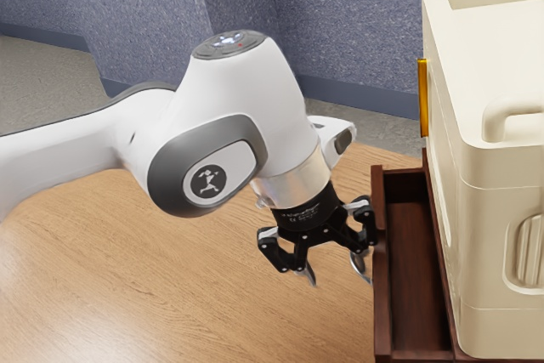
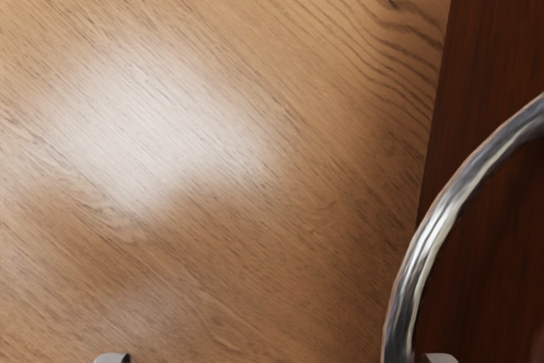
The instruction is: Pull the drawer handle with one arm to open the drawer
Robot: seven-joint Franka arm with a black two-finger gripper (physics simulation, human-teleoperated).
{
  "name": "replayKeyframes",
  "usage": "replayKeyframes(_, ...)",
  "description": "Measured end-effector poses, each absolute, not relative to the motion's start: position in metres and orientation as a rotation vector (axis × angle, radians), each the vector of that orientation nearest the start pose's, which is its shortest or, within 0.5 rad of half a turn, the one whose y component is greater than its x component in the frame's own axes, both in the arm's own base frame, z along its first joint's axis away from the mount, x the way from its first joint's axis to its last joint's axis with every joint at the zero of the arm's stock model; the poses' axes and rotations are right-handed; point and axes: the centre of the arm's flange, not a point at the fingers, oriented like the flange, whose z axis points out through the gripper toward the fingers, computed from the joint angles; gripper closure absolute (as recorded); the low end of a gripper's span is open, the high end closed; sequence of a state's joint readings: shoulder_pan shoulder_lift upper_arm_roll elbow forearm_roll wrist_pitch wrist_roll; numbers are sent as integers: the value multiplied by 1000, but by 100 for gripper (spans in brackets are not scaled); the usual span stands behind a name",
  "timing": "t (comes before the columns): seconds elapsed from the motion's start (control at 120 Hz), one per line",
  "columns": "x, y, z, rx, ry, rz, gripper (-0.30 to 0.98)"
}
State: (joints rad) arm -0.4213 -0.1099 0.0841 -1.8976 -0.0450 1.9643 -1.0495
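My black gripper [image 1: 336, 275] points down beside the drawer's front, its two fingers spread well apart. The dark red-brown drawer [image 1: 412, 248] stands partly out, with its inside visible from above. A silver curved handle [image 1: 358, 264] is at the drawer's front, by the finger nearer the drawer. In the wrist view the handle [image 2: 438, 227] arcs out from the drawer front [image 2: 486, 74]. Its outermost part lies between the tips of the gripper [image 2: 276, 359], close to one tip and far from the other. That near finger partly hides the handle in the exterior view.
A wooden table [image 1: 161, 269] spreads under the arm. A large cream case [image 1: 493, 218] with rounded handles rises behind the drawer, at the exterior view's right. A narrow gold-coloured piece [image 1: 422, 98] is on its side facing the arm. Blue-grey walls stand farther back.
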Motion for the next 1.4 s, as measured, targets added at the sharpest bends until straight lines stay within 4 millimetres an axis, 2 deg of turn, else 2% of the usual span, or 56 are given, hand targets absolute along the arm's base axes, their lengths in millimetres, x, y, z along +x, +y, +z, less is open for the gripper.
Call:
replayKeyframes(0.633,497,-154,563,-3047,-1194,-196,28)
replayKeyframes(0.867,498,-145,565,-3036,-1207,-214,28)
replayKeyframes(1.083,498,-145,560,-3031,-1210,-207,28)
replayKeyframes(1.4,484,-133,558,-3023,-1229,-217,28)
